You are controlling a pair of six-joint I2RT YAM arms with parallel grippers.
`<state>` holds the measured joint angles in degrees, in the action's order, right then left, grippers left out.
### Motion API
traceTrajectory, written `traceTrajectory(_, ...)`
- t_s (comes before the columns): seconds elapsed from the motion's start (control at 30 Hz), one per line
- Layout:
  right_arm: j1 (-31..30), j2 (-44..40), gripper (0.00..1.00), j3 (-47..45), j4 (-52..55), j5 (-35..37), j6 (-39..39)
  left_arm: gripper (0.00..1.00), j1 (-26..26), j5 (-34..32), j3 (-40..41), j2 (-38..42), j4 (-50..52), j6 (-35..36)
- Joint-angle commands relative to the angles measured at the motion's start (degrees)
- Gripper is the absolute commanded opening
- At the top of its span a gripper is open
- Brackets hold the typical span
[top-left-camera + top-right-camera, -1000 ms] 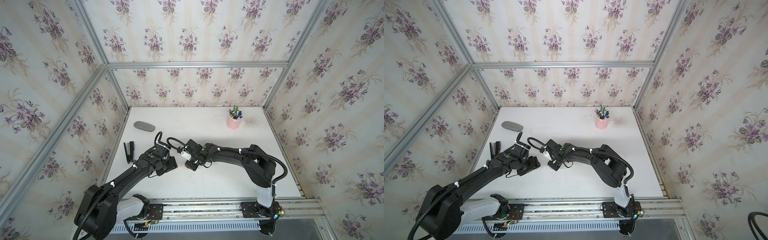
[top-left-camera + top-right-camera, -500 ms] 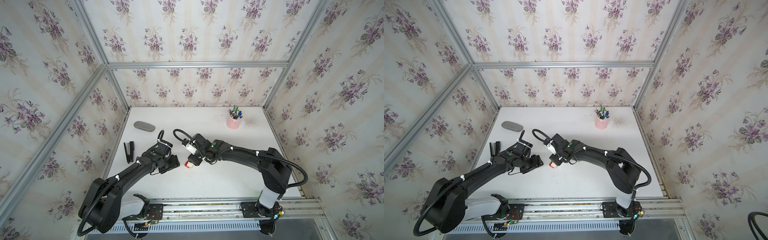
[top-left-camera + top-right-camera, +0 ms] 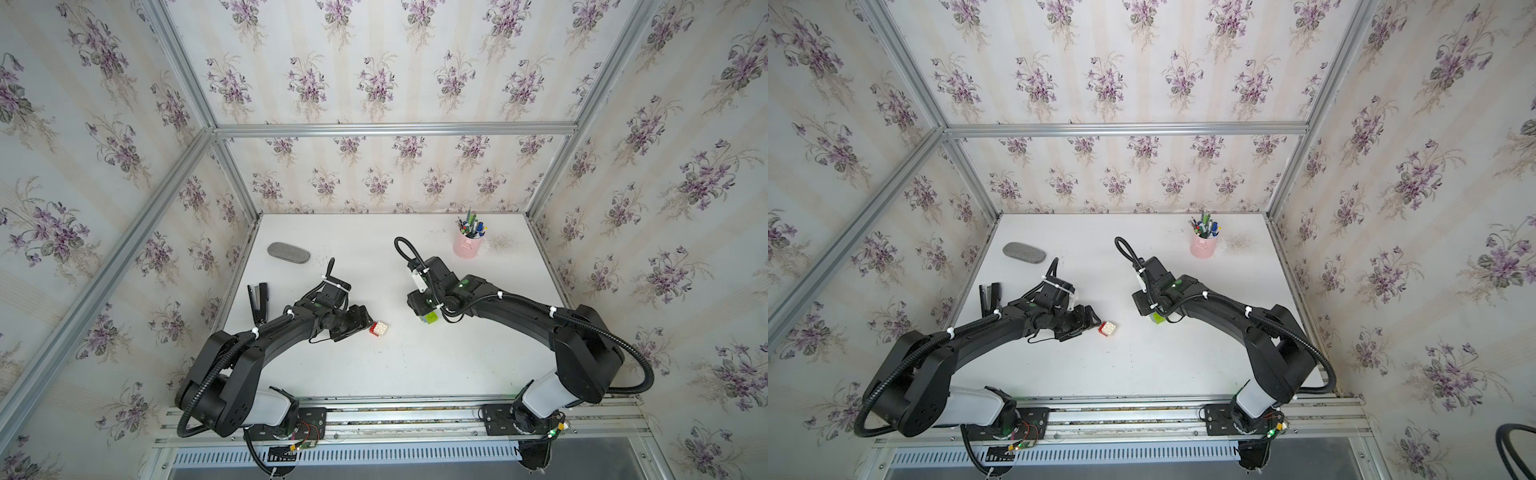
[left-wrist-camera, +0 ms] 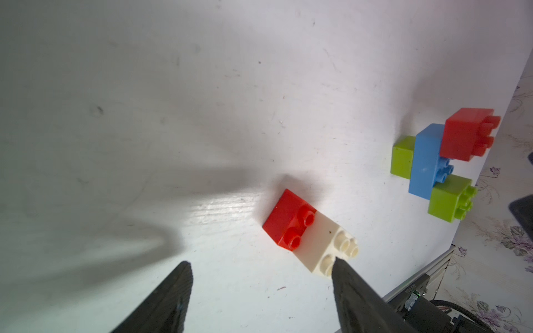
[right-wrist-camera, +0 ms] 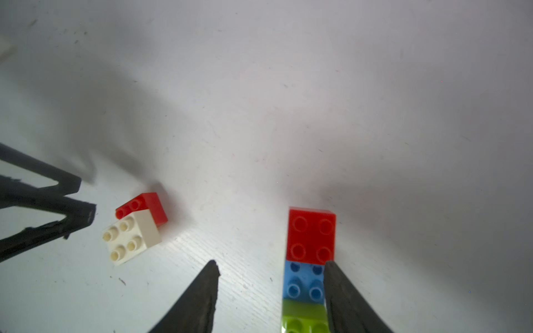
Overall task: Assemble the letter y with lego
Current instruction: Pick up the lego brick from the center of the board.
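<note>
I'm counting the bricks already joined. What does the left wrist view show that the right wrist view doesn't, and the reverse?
Only the left wrist view: a second lime-green brick under the blue bar. Only the right wrist view: the right gripper, jaws open, one beside the red-blue-green stack. Both: that stack and, apart from it, the red-and-white pair.

We are listing: red-and-white studded plastic bricks (image 4: 310, 235), smooth and glossy; white tabletop (image 4: 173, 115), matt, finely scratched; silver metal frame rail (image 3: 395, 129), showing dull sheen.
</note>
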<state>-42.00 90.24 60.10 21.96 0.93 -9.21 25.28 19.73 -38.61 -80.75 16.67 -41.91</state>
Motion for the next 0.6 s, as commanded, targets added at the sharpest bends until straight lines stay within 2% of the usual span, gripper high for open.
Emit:
traceTrajectory(0.0,1.0,-0.3,0.6,-0.2,-0.7,-0.9,-3.4,0.78,0.0,2.5,1.1,0.0,-4.3,0.5)
traceTrajectory(0.13,1.4,1.5,0.6,0.6,2.0,-0.8,-3.7,0.77,0.0,3.6,1.9,-2.1,-5.4,0.3)
traceTrajectory(0.57,1.6,5.4,0.6,0.6,4.7,1.0,-4.3,0.77,0.0,3.5,3.6,-0.8,-6.0,-0.3)
